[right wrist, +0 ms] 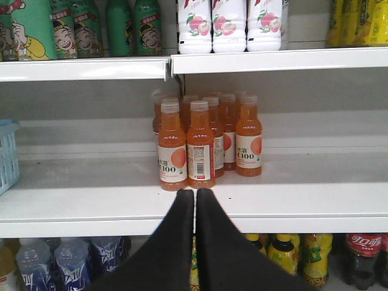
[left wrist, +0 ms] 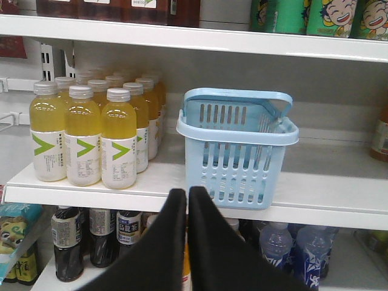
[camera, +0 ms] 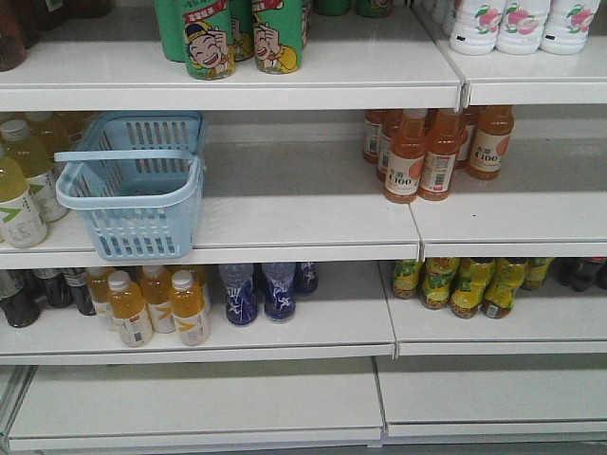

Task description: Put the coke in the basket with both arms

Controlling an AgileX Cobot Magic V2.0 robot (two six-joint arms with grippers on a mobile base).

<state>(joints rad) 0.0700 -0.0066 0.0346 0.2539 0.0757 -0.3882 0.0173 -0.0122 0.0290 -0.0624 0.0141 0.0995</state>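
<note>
The left gripper [left wrist: 187,195] rises from the bottom centre of its wrist view. Its two black wedge-shaped fingers [left wrist: 160,242] are pressed together with only a thin seam between them, and they hold nothing. The right gripper [right wrist: 195,195] sits likewise at the bottom centre of its own view, tips touching, empty.

White shelves [camera: 303,204] stood in rows, one above the other. A pale grey back wall [camera: 285,128] sat behind them. Orange bottles [camera: 441,156], yellow bottles [left wrist: 83,136] and green cans [camera: 209,43] stood on them. The light was soft.
</note>
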